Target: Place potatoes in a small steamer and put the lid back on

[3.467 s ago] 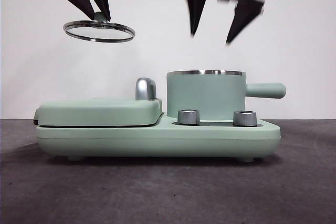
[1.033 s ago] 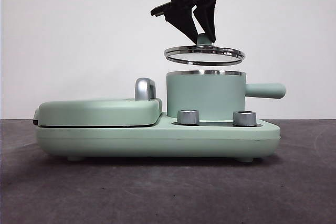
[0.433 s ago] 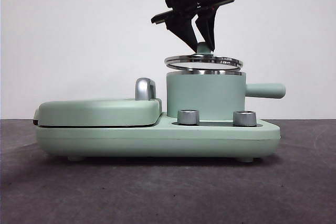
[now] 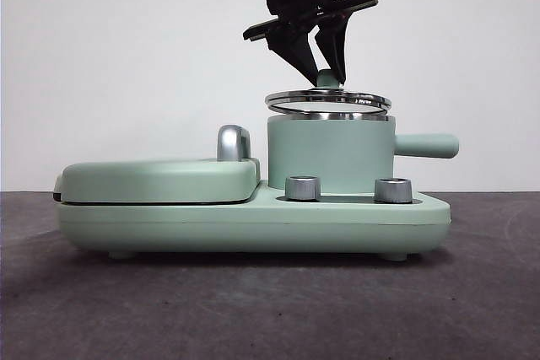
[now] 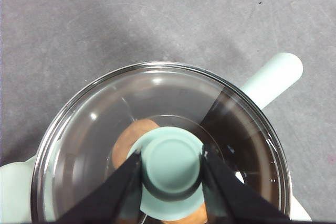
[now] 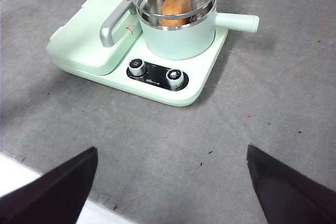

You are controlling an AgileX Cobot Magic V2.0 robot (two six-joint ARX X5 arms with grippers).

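Glass lid (image 4: 328, 100) hangs level just above the small steamer (image 4: 329, 153), my left end effector (image 5: 171, 167) clamped on its green knob (image 5: 172, 168) to centre it over the rim. Potato (image 6: 175, 4) lies inside. Right end effector (image 6: 170, 182) waits well back, spread apart. Lid possibly touching already.
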